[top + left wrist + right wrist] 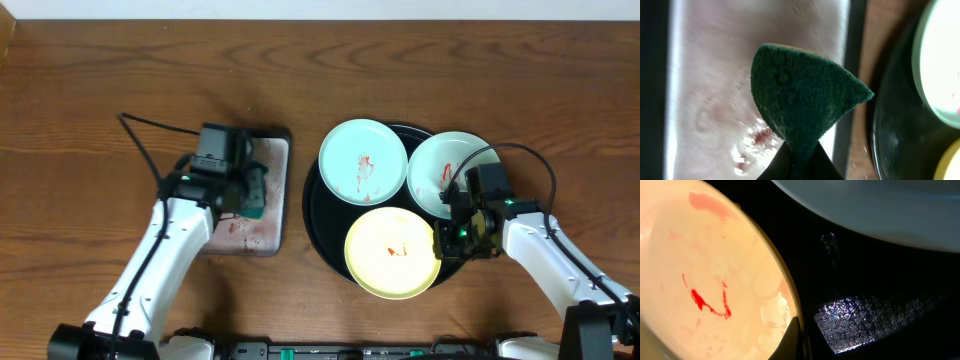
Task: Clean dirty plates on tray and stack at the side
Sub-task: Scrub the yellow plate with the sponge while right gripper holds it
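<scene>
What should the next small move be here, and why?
Probably carry the left gripper, pinching the dark green scouring sponge over the grey rectangular tray, across to the pale yellow round plastic plate: it shows red smears, and the right gripper sits at its rim, seemingly to steady it.

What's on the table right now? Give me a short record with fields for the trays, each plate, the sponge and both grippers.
black tray: holds all three plates, none stacked at the side
left mint-green plate: red smears
right mint-green plate: red smears, near edge hidden by the right arm
yellow plate: red smears, nearest the robot
grey tray: left of the black tray, reddish stains
green sponge: pinched, above the grey tray
left gripper: shut on the sponge
right gripper: at the yellow plate's right rim, grip unclear
</scene>
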Controlling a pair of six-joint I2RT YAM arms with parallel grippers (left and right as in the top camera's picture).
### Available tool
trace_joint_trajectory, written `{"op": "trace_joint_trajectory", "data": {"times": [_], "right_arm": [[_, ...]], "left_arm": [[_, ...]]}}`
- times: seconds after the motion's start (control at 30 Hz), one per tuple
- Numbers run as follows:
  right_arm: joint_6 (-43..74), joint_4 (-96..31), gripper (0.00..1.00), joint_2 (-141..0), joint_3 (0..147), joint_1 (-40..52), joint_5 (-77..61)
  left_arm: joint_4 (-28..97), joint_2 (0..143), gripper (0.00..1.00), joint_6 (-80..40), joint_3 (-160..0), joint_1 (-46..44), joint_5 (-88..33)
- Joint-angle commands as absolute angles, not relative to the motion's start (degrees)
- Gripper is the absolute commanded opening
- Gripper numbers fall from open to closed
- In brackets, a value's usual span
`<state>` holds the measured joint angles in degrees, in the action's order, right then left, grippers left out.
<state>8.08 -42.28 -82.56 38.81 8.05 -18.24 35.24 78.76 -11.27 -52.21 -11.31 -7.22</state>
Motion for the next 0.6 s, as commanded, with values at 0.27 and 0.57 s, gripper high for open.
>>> {"op": "trace_joint_trajectory", "data": {"times": [0.27,0.57], "right_arm": [[8.10,-42.39,0.01,-82.85,38.54,7.60,-18.28],[8.10,-42.41,0.01,-82.85,38.52,7.60,-18.28]], "left_arm": [[29.76,79.18,0.07,-14.41,-53.47,-31.29,-12.97],[13.34,87.85,0.07,-30.11,-53.47,-48.88,-14.59]]}}
